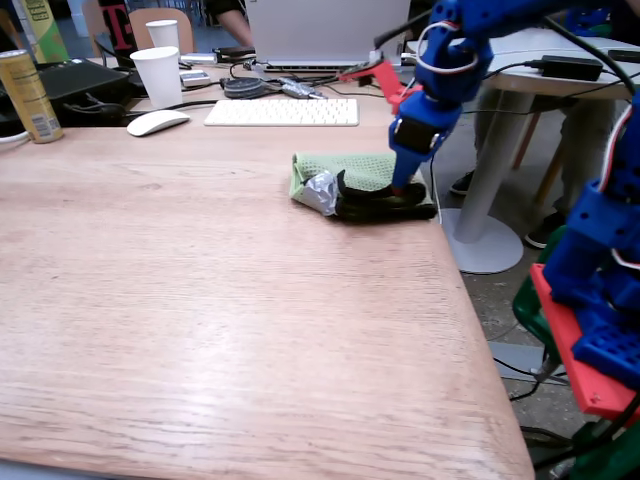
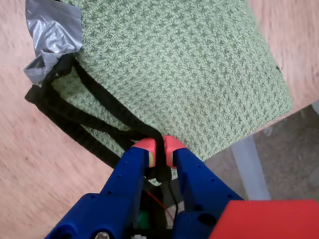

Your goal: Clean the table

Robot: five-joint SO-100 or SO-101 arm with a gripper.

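Light-brown wooden bench (image 1: pixel 220 300) with visible grain fills most of the fixed view; its near and middle stretch is bare, giving wide open room leftward and toward the camera. Clutter sits only along the far edge: white keyboard (image 1: pixel 282 111), white mouse (image 1: pixel 157 122), white paper cup (image 1: pixel 158 76), yellow can (image 1: pixel 27 96) at far left, open laptop (image 1: pixel 312 32) behind the keyboard. Right edge of the bench is rounded and drops to the floor; beyond it, a round white pedestal table (image 1: pixel 500 150). Green waffle-weave cloth (image 1: pixel 350 170) lies at the far right of the bench, hard against that right edge; in the wrist view one corner of the cloth (image 2: pixel 199 74) overhangs the edge, floor visible beneath. A patch of grey tape (image 2: pixel 52 35) sits at the cloth's corner, and a black strap (image 2: pixel 84 119) loops along the cloth's side from the tape. Blue arm reaches down from the right onto the cloth; the pincer (image 2: pixel 159 152) has its red-tipped fingers (image 2: pixel 144 149) drawn narrow, pinching the black strap between them, just at the cloth's border. Bare wood lies to the left of the pincer in the wrist view; the bench edge is close on its right.
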